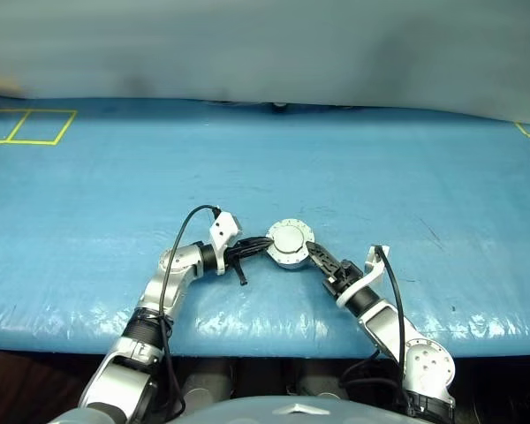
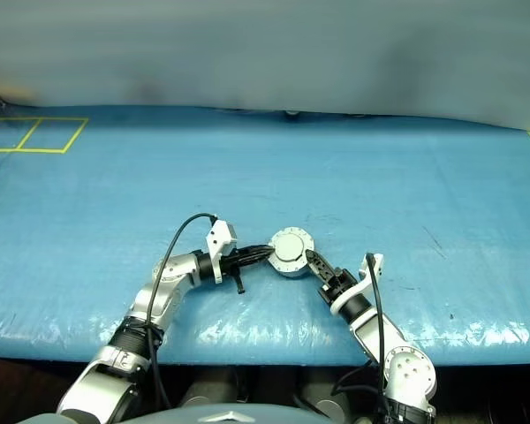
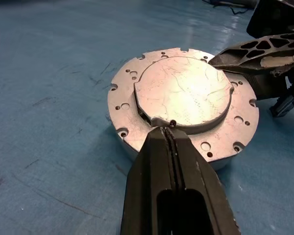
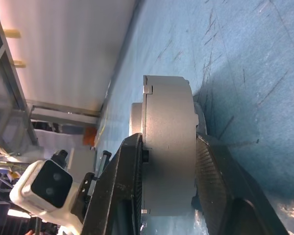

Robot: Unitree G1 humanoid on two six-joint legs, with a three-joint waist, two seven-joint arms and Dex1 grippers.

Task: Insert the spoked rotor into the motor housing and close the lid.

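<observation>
Two grippers meet at the motor housing (image 1: 290, 244) on the blue table cover (image 1: 380, 185) — it lies near the front edge with its lid (image 3: 183, 93) shut flat on top, plain silver face up. From nine o'clock the left gripper (image 3: 170, 128), fingers pressed together and empty, touches the lid's edge. From four o'clock the right gripper (image 4: 169, 147) clasps the housing — one finger above, one beneath.

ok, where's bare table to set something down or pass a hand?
Bare: the wide stretch of blue table beyond the motor housing, out to the yellow floor-style markings at the far left corner, and both outer sides. Crowded: the near middle, where the left gripper, shut, touches the housing's lid edge and the right gripper clamps its side.
</observation>
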